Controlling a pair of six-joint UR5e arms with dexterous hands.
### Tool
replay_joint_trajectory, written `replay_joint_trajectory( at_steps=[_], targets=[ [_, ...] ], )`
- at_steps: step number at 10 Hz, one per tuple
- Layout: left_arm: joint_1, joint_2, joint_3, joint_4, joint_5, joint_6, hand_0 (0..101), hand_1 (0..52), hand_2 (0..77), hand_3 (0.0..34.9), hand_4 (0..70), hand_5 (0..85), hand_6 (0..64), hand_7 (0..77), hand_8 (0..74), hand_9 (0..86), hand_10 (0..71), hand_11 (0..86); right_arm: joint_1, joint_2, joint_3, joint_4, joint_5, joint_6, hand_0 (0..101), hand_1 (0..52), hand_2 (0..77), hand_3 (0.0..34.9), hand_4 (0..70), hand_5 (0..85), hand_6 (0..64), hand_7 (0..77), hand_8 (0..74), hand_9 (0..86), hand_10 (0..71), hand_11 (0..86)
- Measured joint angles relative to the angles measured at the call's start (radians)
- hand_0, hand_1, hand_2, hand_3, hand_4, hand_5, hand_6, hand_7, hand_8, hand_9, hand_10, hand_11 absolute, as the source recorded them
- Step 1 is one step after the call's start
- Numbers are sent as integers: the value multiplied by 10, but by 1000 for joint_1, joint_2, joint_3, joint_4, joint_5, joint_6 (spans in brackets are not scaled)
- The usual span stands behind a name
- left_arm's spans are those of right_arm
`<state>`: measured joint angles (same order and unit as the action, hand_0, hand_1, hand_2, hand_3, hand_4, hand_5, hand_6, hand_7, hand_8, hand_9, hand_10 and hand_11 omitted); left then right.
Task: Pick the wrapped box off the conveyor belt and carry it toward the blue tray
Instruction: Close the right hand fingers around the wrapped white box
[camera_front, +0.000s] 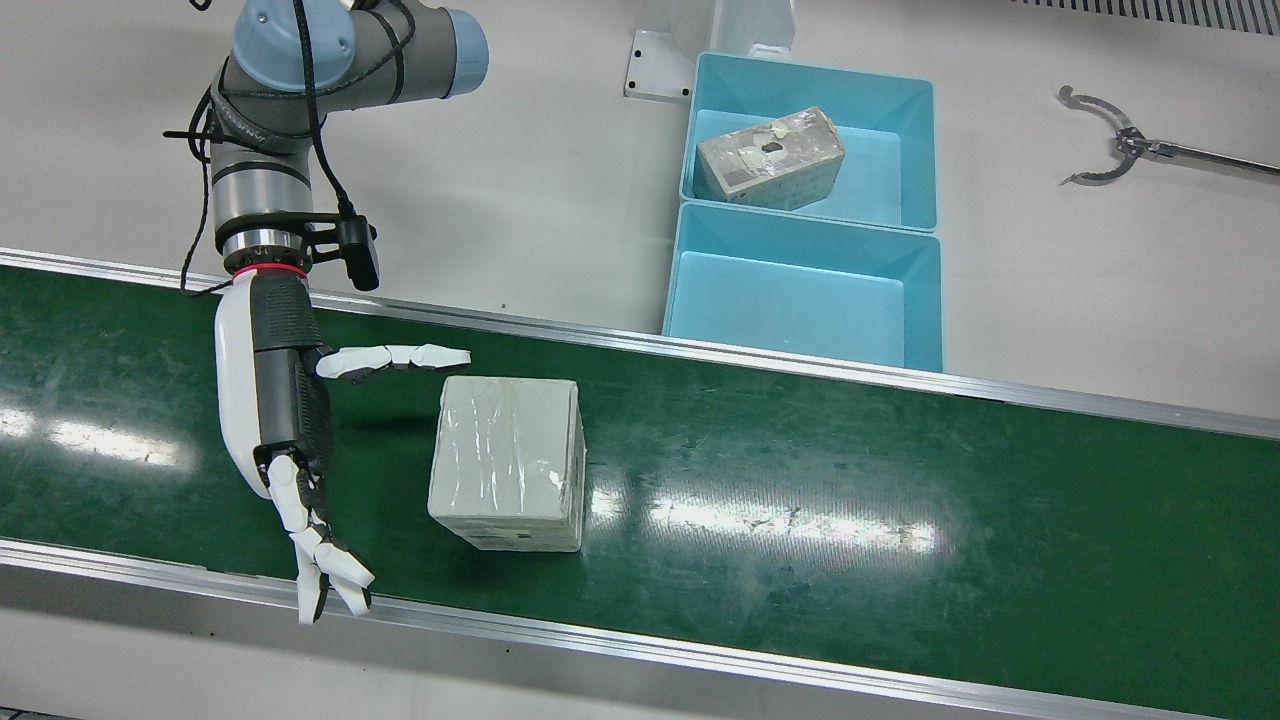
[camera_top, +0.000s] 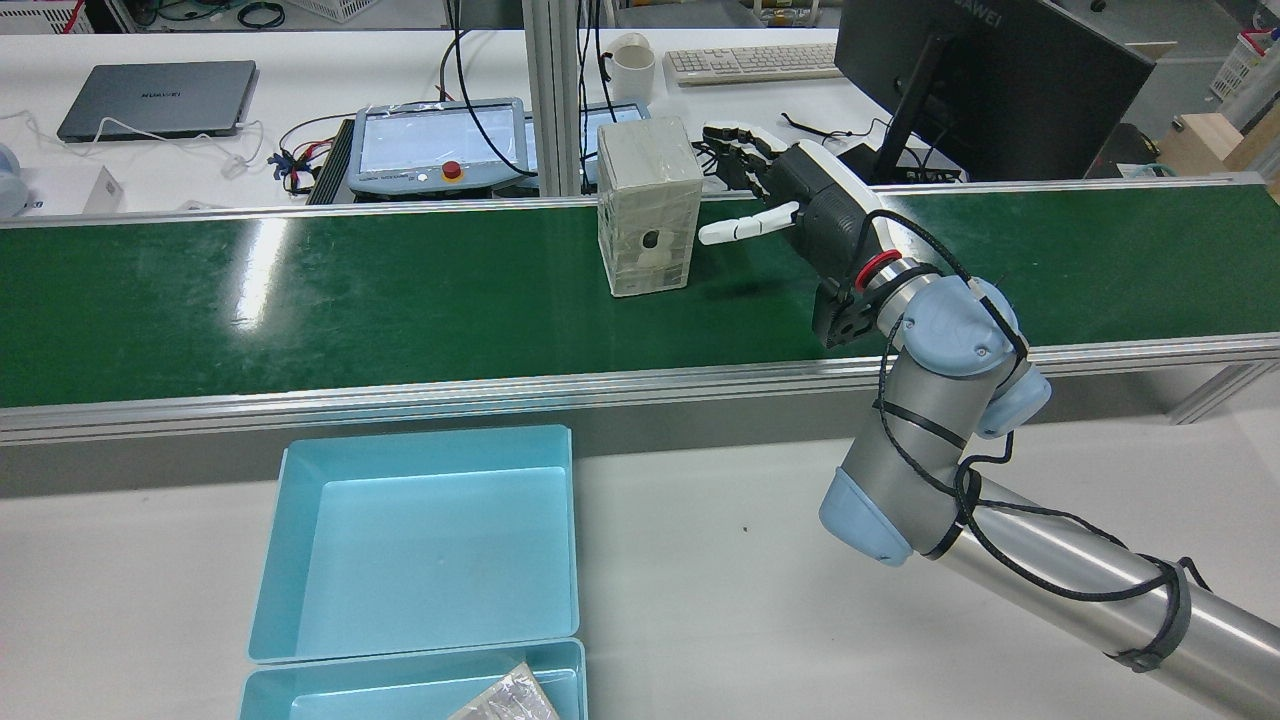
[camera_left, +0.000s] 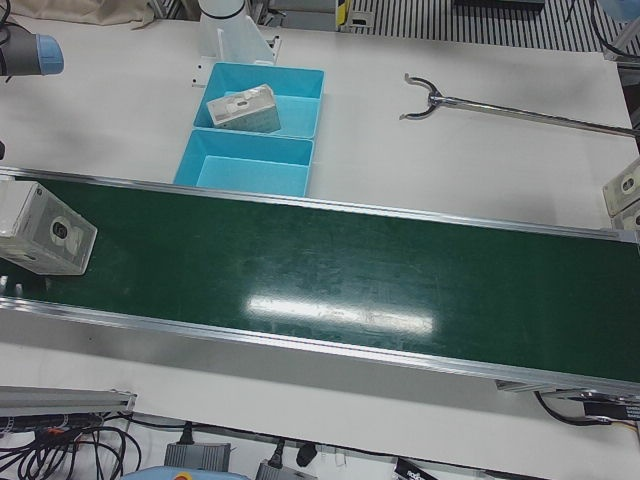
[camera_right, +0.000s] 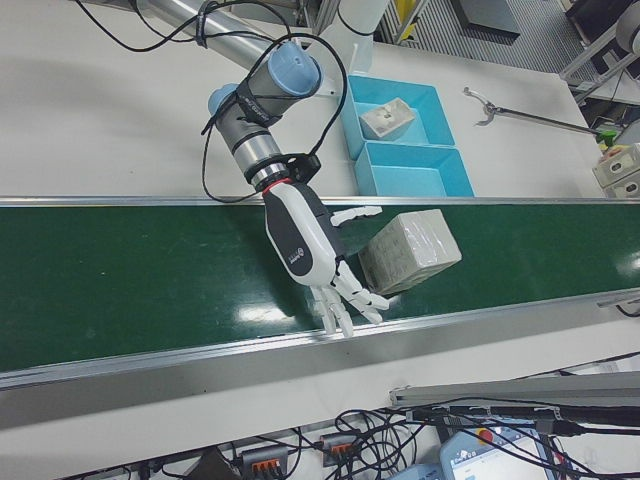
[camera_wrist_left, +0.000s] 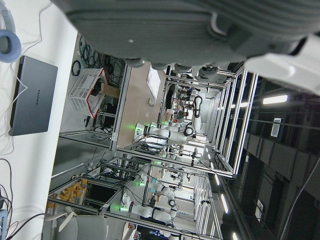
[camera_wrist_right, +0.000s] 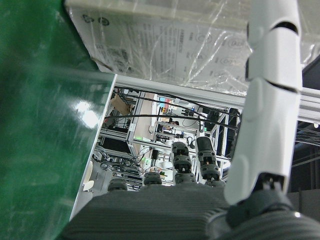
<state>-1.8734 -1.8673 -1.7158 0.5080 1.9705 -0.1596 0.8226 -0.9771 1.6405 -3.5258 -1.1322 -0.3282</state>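
The right hand (camera_front: 285, 420) hangs over the belt (camera_front: 800, 480), fingers (camera_front: 400, 358) spread wide, empty. The wrapped box (camera_front: 508, 462) stands just beside them. The left hand's fingers cannot be told.

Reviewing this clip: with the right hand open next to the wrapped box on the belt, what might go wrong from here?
1. The right hand is open beside the wrapped box, not touching it; the box looks wide against the hand's spread and its wrap is glossy, so a grasp may slip.
2. The box stands near the belt's operator-side rail; a push might tip it off.
3. The far blue tray already holds a box; the near blue tray looks the safer target.
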Motion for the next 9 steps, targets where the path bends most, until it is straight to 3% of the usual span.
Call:
replay_joint_trajectory(
  at_steps=[4, 8, 9],
  targets=[
    [0, 0, 0, 0, 0, 0, 0, 0, 5, 0, 0, 11, 0, 5, 5, 0, 5, 5, -6, 0, -1, 1, 5, -1, 463, 125, 114, 119, 38, 218, 44, 38, 5, 16, 0, 11],
    [0, 0, 0, 0, 0, 0, 0, 0, 5, 0, 0, 5, 0, 5, 5, 0, 5, 5, -6, 1, 2, 1, 5, 3, 465, 131, 131, 103, 49, 240, 44, 38, 5, 16, 0, 11],
    [0, 0, 0, 0, 0, 0, 0, 0, 5, 0, 0, 11, 0, 5, 5, 0, 5, 5, -6, 1, 5, 1, 5, 5, 465, 131, 142, 83, 49, 251, 49, 44, 5, 16, 0, 11]
  ],
)
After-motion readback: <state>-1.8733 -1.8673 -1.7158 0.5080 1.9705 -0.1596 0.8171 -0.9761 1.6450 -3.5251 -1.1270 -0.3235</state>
